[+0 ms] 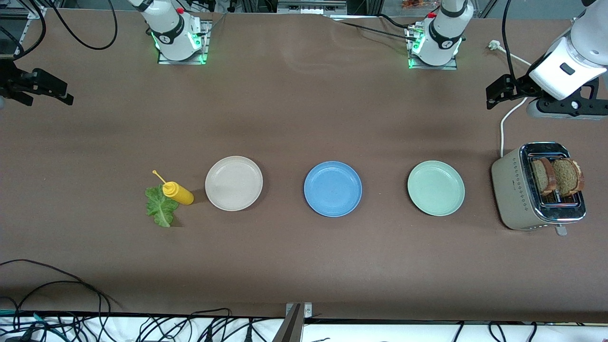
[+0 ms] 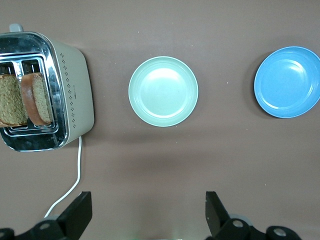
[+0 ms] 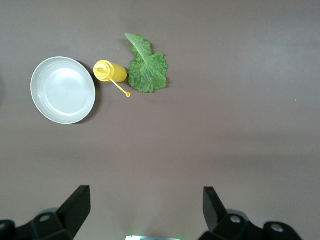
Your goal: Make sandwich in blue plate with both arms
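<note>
The blue plate lies empty at the table's middle; it also shows in the left wrist view. Two brown bread slices stand upright in the toaster at the left arm's end, also in the left wrist view. A green lettuce leaf lies flat toward the right arm's end, also in the right wrist view. My left gripper is open and empty, high over bare table beside the toaster's cord. My right gripper is open and empty, high over bare table at the right arm's end.
A mint-green plate lies between the blue plate and the toaster. A cream-white plate lies between the blue plate and a yellow squeeze bottle, which lies on its side touching the lettuce. A white cord runs from the toaster.
</note>
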Motion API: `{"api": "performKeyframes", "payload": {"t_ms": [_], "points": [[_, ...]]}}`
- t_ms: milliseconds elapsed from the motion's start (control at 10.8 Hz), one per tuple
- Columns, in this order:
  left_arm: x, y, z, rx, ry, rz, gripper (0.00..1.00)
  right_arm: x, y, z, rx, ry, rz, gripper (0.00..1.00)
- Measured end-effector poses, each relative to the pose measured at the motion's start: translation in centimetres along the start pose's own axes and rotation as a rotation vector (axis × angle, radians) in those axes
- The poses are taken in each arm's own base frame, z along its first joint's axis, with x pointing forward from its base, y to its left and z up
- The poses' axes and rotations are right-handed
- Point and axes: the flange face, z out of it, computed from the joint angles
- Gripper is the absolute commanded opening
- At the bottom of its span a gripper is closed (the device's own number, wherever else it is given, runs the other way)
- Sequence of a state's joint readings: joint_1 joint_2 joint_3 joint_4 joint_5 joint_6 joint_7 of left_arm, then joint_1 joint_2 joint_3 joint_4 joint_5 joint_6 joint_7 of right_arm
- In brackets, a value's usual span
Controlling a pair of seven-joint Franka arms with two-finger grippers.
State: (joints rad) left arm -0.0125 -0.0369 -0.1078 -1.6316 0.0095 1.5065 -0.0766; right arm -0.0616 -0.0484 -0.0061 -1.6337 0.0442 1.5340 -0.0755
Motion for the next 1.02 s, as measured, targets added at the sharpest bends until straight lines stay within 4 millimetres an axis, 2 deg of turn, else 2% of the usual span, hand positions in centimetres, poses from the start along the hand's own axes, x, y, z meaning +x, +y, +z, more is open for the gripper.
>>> {"api": "performKeyframes", "payload": {"t_ms": [464, 835, 1020], "points": [[0.0, -0.2, 0.0, 0.000, 0.000, -0.003, 1.00, 0.0, 0.0, 0.0, 0.000, 0.000, 0.000, 1.00], [0.9, -3.5, 0.7, 0.051, -0.006, -0.051, 1.00, 0.0, 0.0, 0.0, 0.000, 0.000, 0.000, 1.00], [1.6, -3.6, 0.8, 0.054, 0.004, -0.051, 1.00, 0.0, 0.0, 0.0, 0.000, 0.000, 0.000, 1.00]]}}
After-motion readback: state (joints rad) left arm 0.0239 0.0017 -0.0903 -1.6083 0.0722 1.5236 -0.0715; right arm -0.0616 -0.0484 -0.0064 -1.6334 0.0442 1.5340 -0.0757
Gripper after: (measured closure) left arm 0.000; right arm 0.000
